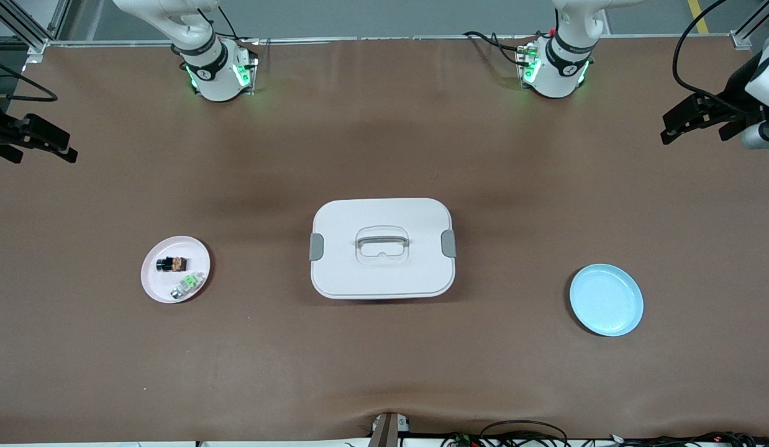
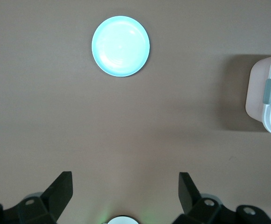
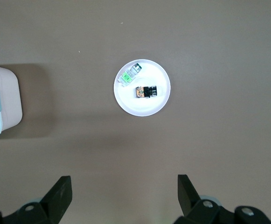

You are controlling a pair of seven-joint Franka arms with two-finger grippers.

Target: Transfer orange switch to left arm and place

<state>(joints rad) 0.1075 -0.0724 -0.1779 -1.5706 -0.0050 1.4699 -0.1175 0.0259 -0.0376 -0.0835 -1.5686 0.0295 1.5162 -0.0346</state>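
The right gripper hung high over the right arm's end of the table with its fingers spread wide and nothing between them, and the left gripper hung the same way, wide and empty, over the left arm's end. Neither was near any object; both arms looked parked, so the task seemed not yet begun.

The box, the largest thing on the table, sat closed in the middle, its grey handle on top, squarely between the two plates. Toward the left arm's end lay the blue plate, bare, which I judged the likely destination. Toward the right arm's end lay the pink plate, holding the orange switch on its side, with the green-and-white component just beside it, nearer the front camera.

Everything remained to do: pick, handover clear of the box, and placement.

No brand, label or writing was legible on anything.
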